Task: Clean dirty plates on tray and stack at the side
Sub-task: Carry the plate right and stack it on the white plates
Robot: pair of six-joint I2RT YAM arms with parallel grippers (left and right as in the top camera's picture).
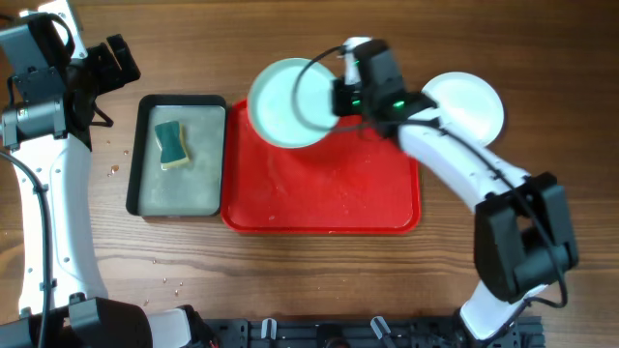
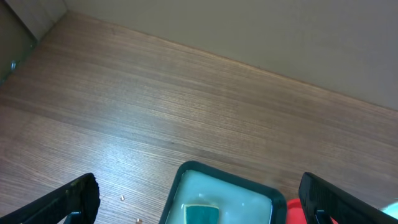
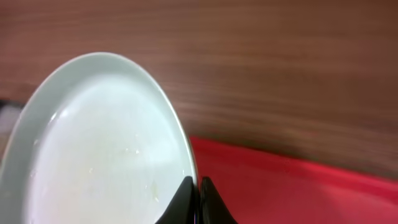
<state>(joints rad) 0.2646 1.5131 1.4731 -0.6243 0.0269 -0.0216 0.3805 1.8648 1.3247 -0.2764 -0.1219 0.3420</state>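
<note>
Seen from above, a wooden table point(image 1: 542, 58) holds a large red tray point(image 1: 319, 208) at its middle. The right gripper point(image 3: 196, 191) has its two black fingers pressed together on the right rim of a pale aqua plate point(image 1: 285, 101), pinching it. That plate sits over the far left corner of the red tray, partly overhanging the tray's far edge. In the right wrist view it looks tilted, and faint yellowish specks show on its glossy face.

A white plate point(image 1: 471, 104) rests on the table just right of the tray's far right corner, partly hidden by the right arm, which crosses in front of it. A small green light glows on the right wrist.

Left of the red tray, just beside it, lies a smaller black-rimmed tray point(image 1: 145, 159) with a pale wet-looking floor. A green and yellow sponge point(image 1: 172, 144) lies in its far half.

The left gripper point(image 2: 199, 183) hovers over bare wood at the far left, its fingers spread wide and holding nothing. Small specks dot the table left of the black-rimmed tray and nearer the front edge. Pale smears mark the red tray's floor.
</note>
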